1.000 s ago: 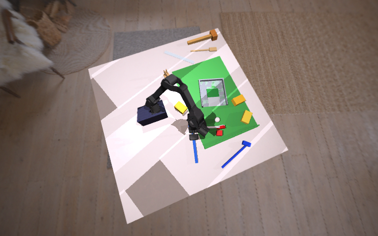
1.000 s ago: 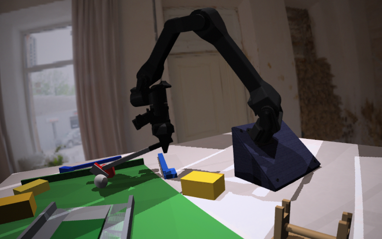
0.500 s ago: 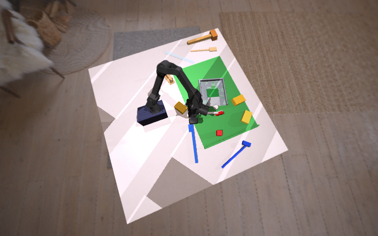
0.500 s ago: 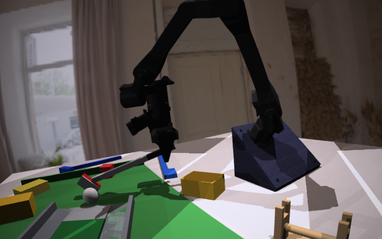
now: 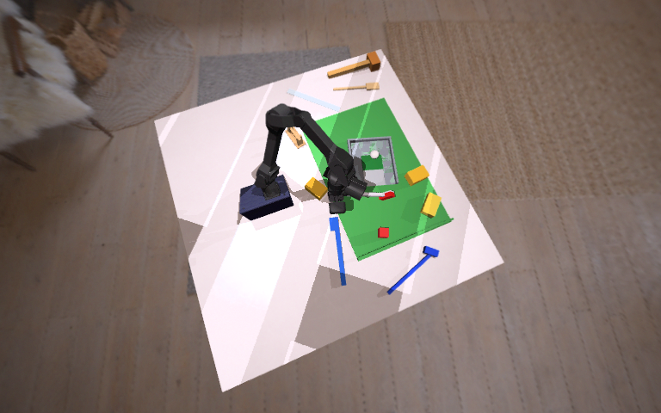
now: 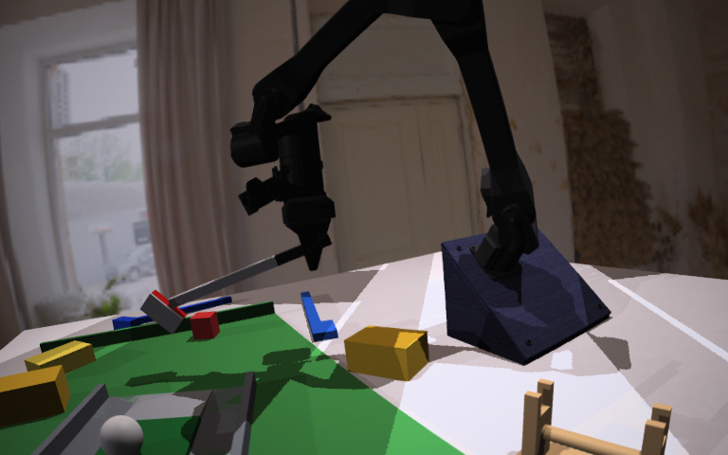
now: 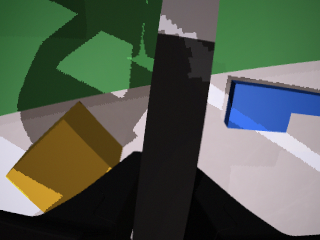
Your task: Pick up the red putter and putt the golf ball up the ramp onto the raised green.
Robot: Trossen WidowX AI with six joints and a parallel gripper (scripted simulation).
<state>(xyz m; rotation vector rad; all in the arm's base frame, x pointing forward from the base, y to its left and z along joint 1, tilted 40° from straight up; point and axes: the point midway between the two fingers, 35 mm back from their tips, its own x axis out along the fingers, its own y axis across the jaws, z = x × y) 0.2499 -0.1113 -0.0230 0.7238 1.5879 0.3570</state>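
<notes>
My gripper point(image 6: 314, 256) point(image 7: 158, 164) is shut on the red putter's dark grip, above the mat's left edge. The putter's pale shaft point(image 5: 373, 194) point(image 6: 225, 281) slopes down to its red head point(image 5: 387, 194), which hangs over the green mat point(image 5: 406, 214) point(image 6: 300, 408), apart from the ball. The white golf ball point(image 5: 373, 154) point(image 6: 121, 434) is inside the grey-walled ramp frame point(image 5: 394, 168) point(image 6: 248, 410), at the dark raised green patch point(image 5: 371, 163) point(image 6: 163, 433), beyond the light ramp point(image 5: 379, 177) point(image 6: 160, 406). Whether it is still moving cannot be told.
A red cube point(image 5: 383, 232) point(image 6: 205, 325) stands near the mat's front edge. Yellow blocks point(image 5: 416, 175) point(image 5: 431, 204) lie right, another point(image 5: 316, 188) point(image 6: 385, 353) left. Blue putters point(image 5: 340, 253) point(image 5: 413, 274) lie in front. Wooden mallets point(image 5: 351, 68) point(image 5: 353, 88) lie behind, a wooden rack point(image 5: 295, 138) near the arm.
</notes>
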